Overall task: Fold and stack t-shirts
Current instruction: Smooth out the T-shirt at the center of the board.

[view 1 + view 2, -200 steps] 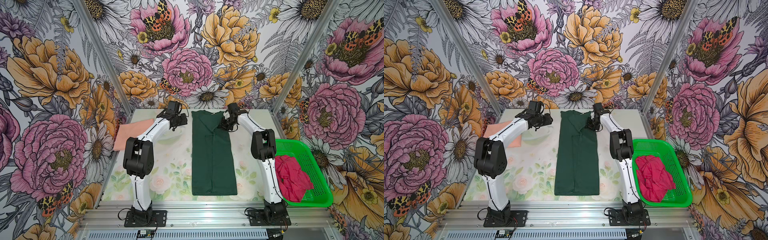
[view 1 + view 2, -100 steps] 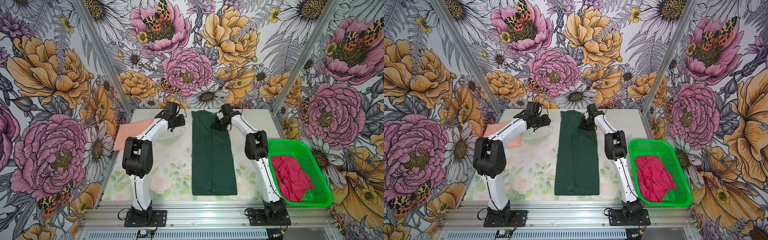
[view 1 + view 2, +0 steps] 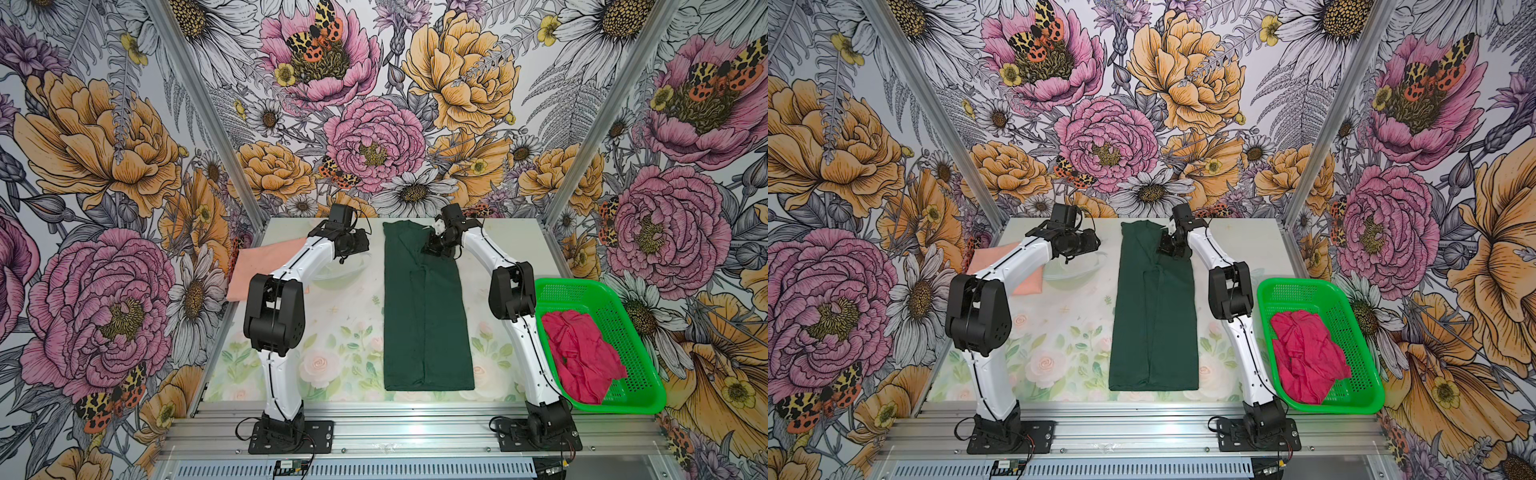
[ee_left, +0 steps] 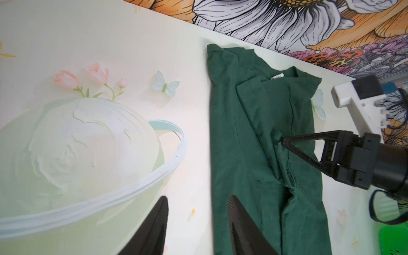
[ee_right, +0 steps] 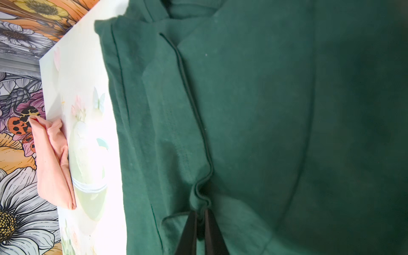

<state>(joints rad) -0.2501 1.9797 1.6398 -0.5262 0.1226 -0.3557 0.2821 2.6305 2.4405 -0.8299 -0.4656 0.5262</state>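
Note:
The dark green t-shirt [image 3: 424, 311] [image 3: 1154, 316] lies folded into a long strip down the middle of the table. My right gripper [image 3: 430, 249] [image 3: 1160, 251] [image 5: 199, 215] [image 4: 281, 143] is shut on a raised pinch of its folded edge near the collar end. My left gripper [image 4: 197, 198] [image 3: 365, 246] [image 3: 1096, 243] hangs open and holds nothing. It hovers well above the table to the left of the shirt's far end, with neither finger over the cloth. The peach t-shirt [image 3: 257, 270] [image 3: 1027, 284] [image 5: 53, 167] lies folded at the far left. The crimson t-shirt [image 3: 582, 361] [image 3: 1304, 357] is crumpled in the basket.
The bright green plastic basket [image 3: 582, 284] [image 3: 1304, 284] stands at the table's right edge beside the right arm's base. Flowered walls close in the table on three sides. The tabletop [image 3: 340, 332] carries a pale floral print.
My right gripper has swung left from the shirt's right edge onto the cloth and has shut on a fold of it. The left arm has hardly moved.

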